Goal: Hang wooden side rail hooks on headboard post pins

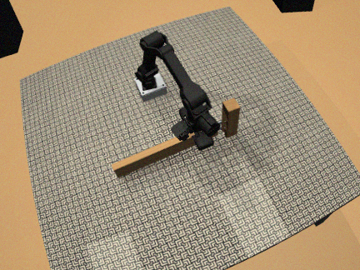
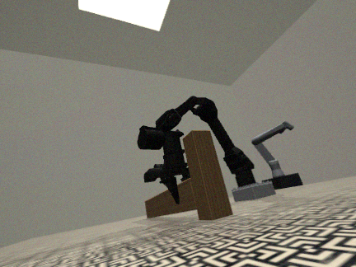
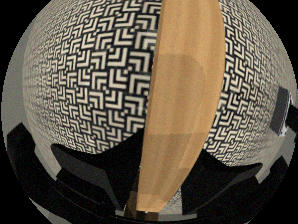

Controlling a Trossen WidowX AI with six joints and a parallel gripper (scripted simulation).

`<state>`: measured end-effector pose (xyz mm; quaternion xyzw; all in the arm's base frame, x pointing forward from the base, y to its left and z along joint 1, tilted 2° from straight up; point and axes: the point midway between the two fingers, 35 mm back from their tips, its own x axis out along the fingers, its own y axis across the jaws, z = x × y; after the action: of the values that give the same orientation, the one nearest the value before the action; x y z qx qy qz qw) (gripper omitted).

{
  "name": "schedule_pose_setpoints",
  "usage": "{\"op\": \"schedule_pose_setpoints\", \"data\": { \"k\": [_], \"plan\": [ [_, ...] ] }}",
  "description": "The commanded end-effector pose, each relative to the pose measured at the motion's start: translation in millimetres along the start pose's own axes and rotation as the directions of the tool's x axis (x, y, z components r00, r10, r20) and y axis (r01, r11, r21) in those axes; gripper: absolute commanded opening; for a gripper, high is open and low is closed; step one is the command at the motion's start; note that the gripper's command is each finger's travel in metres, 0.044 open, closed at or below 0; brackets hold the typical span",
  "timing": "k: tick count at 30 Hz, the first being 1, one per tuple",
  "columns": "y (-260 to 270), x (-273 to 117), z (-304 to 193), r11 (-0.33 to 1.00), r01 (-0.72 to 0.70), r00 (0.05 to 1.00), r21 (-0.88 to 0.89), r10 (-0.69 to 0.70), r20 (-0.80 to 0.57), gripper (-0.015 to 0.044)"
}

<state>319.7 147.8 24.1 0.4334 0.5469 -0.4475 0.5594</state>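
Rail is gripped and brought up to the post, its hook end close beside the post's slotted face and its far end reaching well away from the post, seemingly down on the desk. The jaws are clamped on the rail near the end that faces the post, one finger to each side of the wood. So the grasp is done, and the approach looks nearly done. Whether the hooks sit on the pins cannot be told: the gripper covers that end from above, and the post hides it in the exterior view. I judge the seating still to be finished or confirmed; letting go and moving clear of the post remain.

Beyond the jaws, the arm arches over from its pale base, which stands well apart from the post. Its elbow is high, its forearm slopes down toward the post, and the gripper points downward just beside the post's slotted face, on the side where the rail lies.
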Motion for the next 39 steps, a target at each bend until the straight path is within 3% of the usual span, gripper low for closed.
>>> {"op": "schedule_pose_setpoints", "data": {
  "k": [1,39],
  "plan": [
    [3.4,-6.2,-0.6,1.0,-0.017,1.0,-0.003,0.017,0.0,0.0],
    [3.3,-12.6,-0.6,1.0,-0.017,1.0,-0.003,0.017,0.0,0.0]
  ]
}}
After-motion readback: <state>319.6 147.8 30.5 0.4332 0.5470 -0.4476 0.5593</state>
